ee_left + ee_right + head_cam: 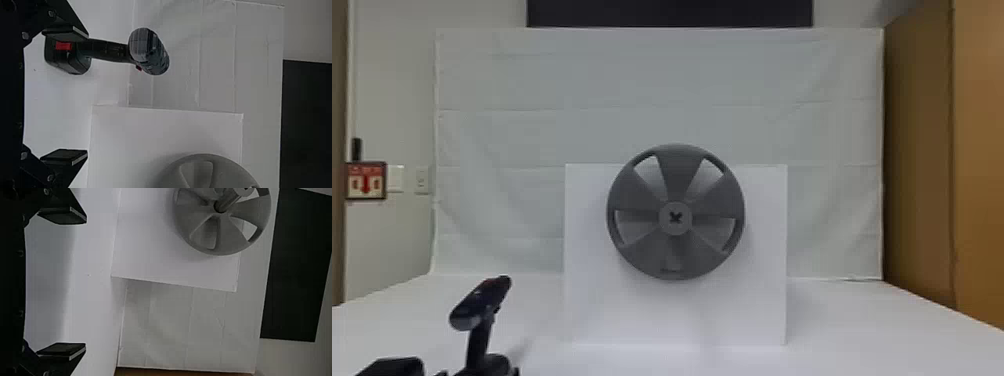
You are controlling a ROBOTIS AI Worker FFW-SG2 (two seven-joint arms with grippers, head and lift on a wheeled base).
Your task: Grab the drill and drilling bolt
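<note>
And there, upright on the white table (857, 320), the black, pistol-shaped drill (478, 307) was seen, left of the grey, round, spoked wheel (637, 195); left gripper (392, 367) and right gripper (84, 284) were spread wide, fingers well apart!

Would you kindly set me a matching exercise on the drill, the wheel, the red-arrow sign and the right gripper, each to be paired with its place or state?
Column one
1. Drill
2. Grey wheel
3. Red-arrow sign
4. Right gripper

Column two
A. Open, with nothing between its fingers
B. Upright on the white table, toward the robot's left
C. At the front of the upright white board
D. By the wall, at the head view's left side

Right pairs: 1-B, 2-C, 3-D, 4-A
</note>
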